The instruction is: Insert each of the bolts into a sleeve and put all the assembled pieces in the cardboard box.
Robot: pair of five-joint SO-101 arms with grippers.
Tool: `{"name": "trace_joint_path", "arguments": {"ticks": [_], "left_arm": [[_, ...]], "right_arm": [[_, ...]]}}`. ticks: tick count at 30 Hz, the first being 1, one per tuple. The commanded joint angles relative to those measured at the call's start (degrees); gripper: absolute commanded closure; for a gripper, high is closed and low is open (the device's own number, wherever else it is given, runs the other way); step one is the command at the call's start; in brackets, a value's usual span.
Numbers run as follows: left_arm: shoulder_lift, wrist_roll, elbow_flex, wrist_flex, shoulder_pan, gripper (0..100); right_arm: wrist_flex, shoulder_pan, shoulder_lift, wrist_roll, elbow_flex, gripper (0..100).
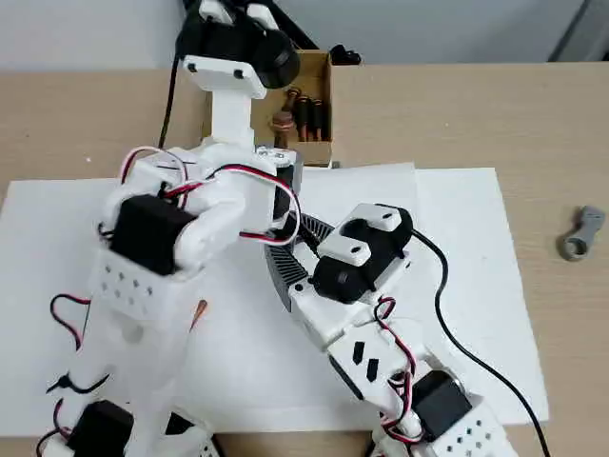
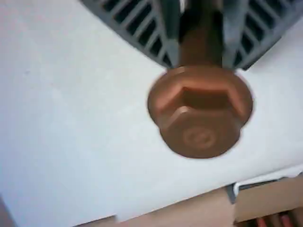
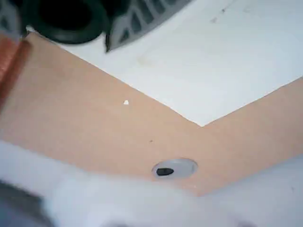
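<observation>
Your left tool is clamped on the copper bolt, shank up between the jaws, flanged head poking out mid-frame in the left wrist view. Your right tool looks closed on the black sleeve, upper left of its own view, so I'd say it all comes down to lining the bolt's long axis up with that bore. The cardboard box sits top centre in the high view.
</observation>
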Motion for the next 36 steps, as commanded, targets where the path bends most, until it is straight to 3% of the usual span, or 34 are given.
{"name": "trace_joint_path", "arguments": {"ticks": [1, 9, 14, 28, 36], "left_arm": [[-5.19, 0.53, 3.56, -5.19, -0.62, 100], [-18.64, 0.53, 20.79, -16.09, -0.53, 100], [-21.80, 0.26, 24.13, -19.69, 0.53, 100], [-22.15, -2.90, 24.22, -20.75, 5.63, 100], [-22.24, -2.99, 20.26, -14.42, 4.13, 100]], "right_arm": [[-1.27, -0.48, -0.31, -0.62, -0.53, 99.6], [-1.27, -0.40, -0.22, -0.70, -0.62, 99.6], [-1.36, -0.40, 0.13, -0.70, -0.62, 99.6], [-1.36, 1.19, 0.13, -0.79, -0.62, 99.6], [-1.36, 1.19, 0.22, -0.79, -0.62, 99.6]]}}
